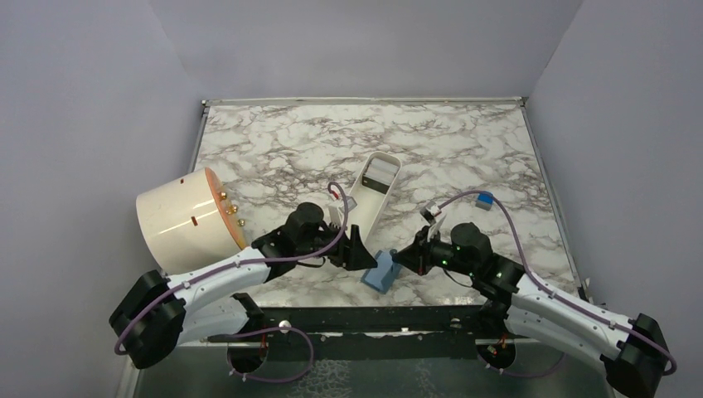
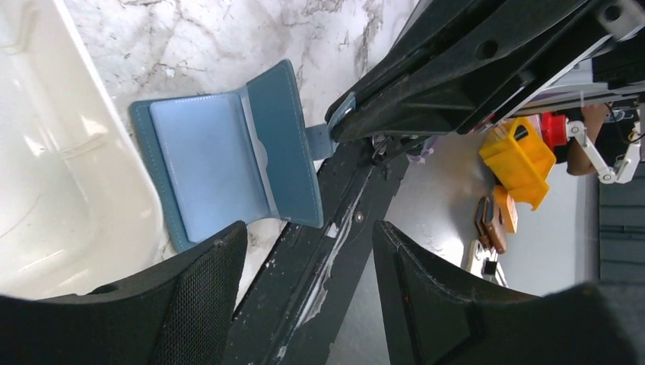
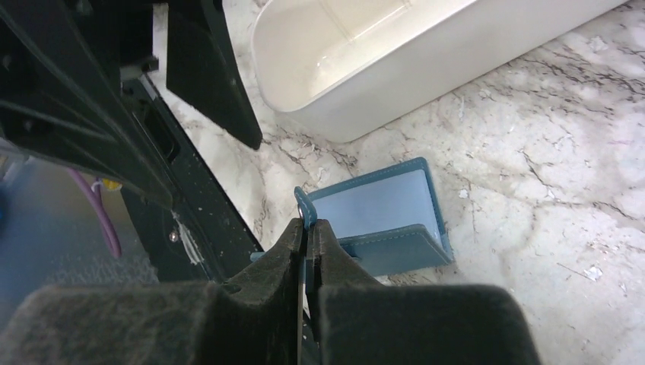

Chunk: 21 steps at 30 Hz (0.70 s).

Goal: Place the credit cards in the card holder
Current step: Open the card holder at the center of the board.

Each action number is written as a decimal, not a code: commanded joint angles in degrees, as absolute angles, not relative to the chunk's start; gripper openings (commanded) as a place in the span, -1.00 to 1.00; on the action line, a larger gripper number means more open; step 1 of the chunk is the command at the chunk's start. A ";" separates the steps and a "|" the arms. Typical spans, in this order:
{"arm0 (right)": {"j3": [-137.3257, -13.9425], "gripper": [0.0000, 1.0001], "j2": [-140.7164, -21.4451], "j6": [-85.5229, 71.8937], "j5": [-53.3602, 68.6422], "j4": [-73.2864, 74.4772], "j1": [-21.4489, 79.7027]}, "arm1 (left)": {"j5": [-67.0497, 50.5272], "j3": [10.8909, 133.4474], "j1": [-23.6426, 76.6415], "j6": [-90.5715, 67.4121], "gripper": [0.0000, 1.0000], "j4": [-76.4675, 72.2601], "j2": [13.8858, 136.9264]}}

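Note:
The teal-blue card holder (image 1: 381, 271) lies open at the table's near edge, its lighter blue inside facing up (image 2: 217, 156). My right gripper (image 3: 308, 226) is shut on its snap tab (image 2: 320, 141) and holds one flap raised (image 3: 395, 247). My left gripper (image 2: 308, 243) hovers just left of the holder, open with nothing between its fingers. What look like credit cards, a pale one (image 1: 382, 172) and a dark one (image 1: 375, 186), rest in the far end of the white tray.
The long white tray (image 1: 366, 217) runs away from the holder, close behind my left gripper. A big cream cylinder (image 1: 186, 220) lies on its side at the left. A small blue cube (image 1: 484, 199) sits at the right. The black table rail (image 1: 373, 319) lies under the grippers.

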<state>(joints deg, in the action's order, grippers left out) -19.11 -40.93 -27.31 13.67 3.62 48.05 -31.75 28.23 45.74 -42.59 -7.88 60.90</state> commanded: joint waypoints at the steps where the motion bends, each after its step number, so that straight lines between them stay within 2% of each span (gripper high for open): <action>1: -17.81 -0.92 -37.27 -31.67 7.72 4.72 48.44 | -27.28 27.44 49.89 -43.94 0.26 -14.71 64.39; 13: -20.12 -0.83 -36.48 -45.28 3.04 15.46 48.45 | -23.94 29.90 58.29 -42.87 0.08 -19.91 72.38; 19: -24.38 -0.36 -37.53 -64.83 -4.31 31.33 48.43 | -23.75 30.94 60.87 -41.45 0.02 -21.54 74.87; 21: -24.84 -0.27 -37.83 -70.63 -4.93 34.93 48.43 | -23.78 31.10 61.55 -41.16 0.00 -21.98 75.56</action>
<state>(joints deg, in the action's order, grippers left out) -22.44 -37.39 -55.09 0.73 22.79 48.05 -24.99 29.50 60.10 -42.72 -18.46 74.37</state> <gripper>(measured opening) 0.331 0.510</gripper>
